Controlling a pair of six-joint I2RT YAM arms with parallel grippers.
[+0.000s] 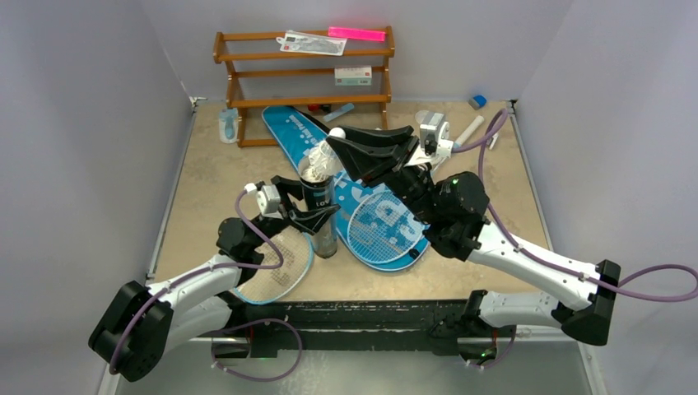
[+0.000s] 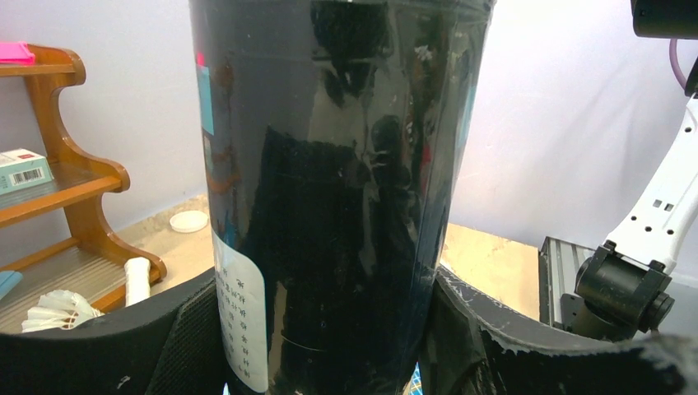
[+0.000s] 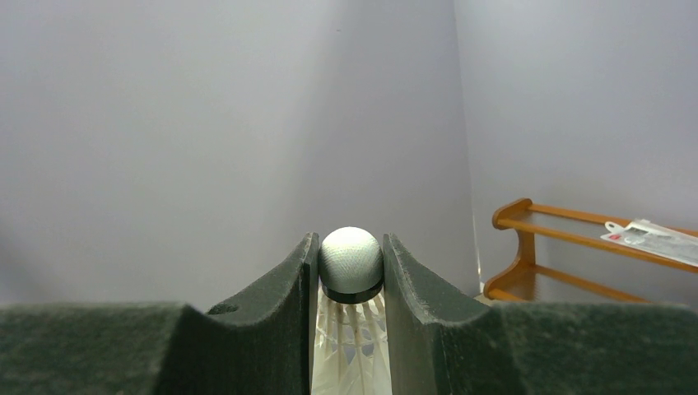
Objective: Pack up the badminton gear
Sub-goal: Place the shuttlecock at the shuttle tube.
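Tube (image 2: pixel 346 206), glossy black cylinder; shuttlecock (image 3: pixel 351 262), white-feathered.

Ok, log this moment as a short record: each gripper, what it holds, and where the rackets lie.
left gripper: jaws shut on the upright black tube
right gripper: jaws shut on a shuttlecock, cork at the jaw tips, near the tube's top
first racket: flat on the table, partly under the left arm
second racket: head lying on the blue bag
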